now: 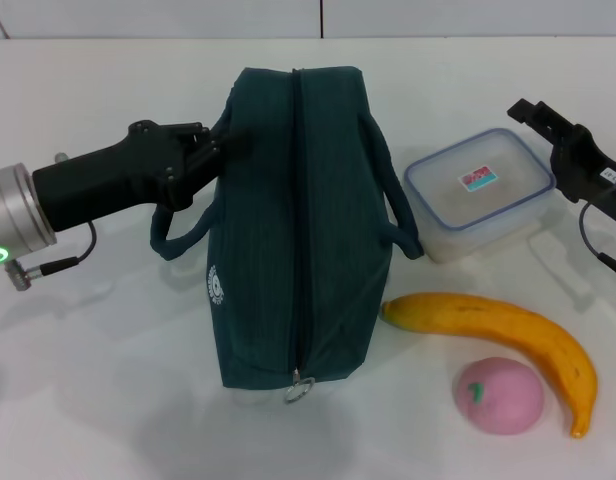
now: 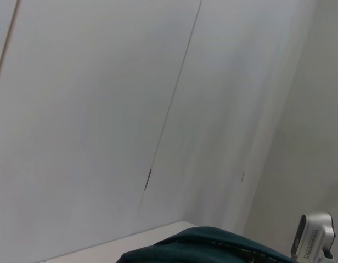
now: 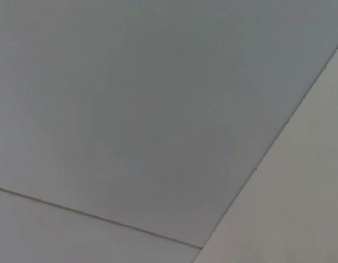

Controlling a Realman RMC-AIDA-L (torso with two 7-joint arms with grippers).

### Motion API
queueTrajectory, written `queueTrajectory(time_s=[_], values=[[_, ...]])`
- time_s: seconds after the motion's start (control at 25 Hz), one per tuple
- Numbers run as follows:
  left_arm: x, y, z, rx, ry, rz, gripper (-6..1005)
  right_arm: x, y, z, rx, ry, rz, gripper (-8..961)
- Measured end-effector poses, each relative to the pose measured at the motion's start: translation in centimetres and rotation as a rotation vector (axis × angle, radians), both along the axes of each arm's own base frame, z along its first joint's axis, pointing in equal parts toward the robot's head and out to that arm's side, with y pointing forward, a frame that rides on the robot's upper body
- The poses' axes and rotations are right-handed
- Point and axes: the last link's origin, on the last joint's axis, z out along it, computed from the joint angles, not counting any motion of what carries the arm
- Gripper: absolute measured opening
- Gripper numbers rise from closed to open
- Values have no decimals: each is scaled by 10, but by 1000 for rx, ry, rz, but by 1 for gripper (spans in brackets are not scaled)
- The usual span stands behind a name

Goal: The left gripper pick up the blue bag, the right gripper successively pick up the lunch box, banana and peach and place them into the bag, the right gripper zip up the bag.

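- Blue bag (image 1: 298, 230) stood at centre of the white surface (image 1: 108, 380), long axis running 12 to 6 o'clock; zipper along the top looked closed, with the ring pull (image 1: 301, 388) hanging at the 6 o'clock end.
- Left gripper (image 1: 210, 150) came in from 9 o'clock and sat against the bag's upper left flank, beside the near handle (image 1: 183, 235). Fingers looked drawn narrow at the fabric or handle root; whether they held anything, I could not tell.
- Left wrist view showed wall, a strip of table, a grey device and a sliver of the bag's top edge (image 2: 207, 246), so the bag lay just ahead of that arm.
- Right gripper (image 1: 536, 113) sat at 3 o'clock, just beyond the far right corner of the lunch box (image 1: 480, 195), seemingly apart from it. Finger spread could not be read. Right wrist view showed wall and part of the white surface only.
- Lunch box rested lid up just right of the bag, toward 2 o'clock from it.
- Banana (image 1: 508, 340) lay at 4 o'clock of the bag, curving down to the right; peach (image 1: 499, 395) tucked under its curve, just beside it.
- Judgement: nothing loaded yet; bag pickup in hand. Key relation: bag directly to the 3 o'clock side of the left fingers, left arm plainly nearer.
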Motion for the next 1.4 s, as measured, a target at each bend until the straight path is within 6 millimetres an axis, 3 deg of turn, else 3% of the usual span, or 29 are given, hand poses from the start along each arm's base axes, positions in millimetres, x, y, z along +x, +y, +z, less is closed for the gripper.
queueTrajectory(time_s=[0.32,0.72,0.84,1.04,1.4], values=[[1,1,0,-1,3,-3,54,9,-9,-1,11,-3,-21,834],[-3,-1,-2,-8,13,10,54,3,-14,-1,43,8,25,450],[-5,-2,-2,-6,17,19,54,1,-16,0,79,13,43,223],[-7,-3,-2,-4,20,29,54,-1,-18,1,97,0,72,94],[-4,-9,1,10,-23,-6,54,2,-22,3,132,-72,111,95]])
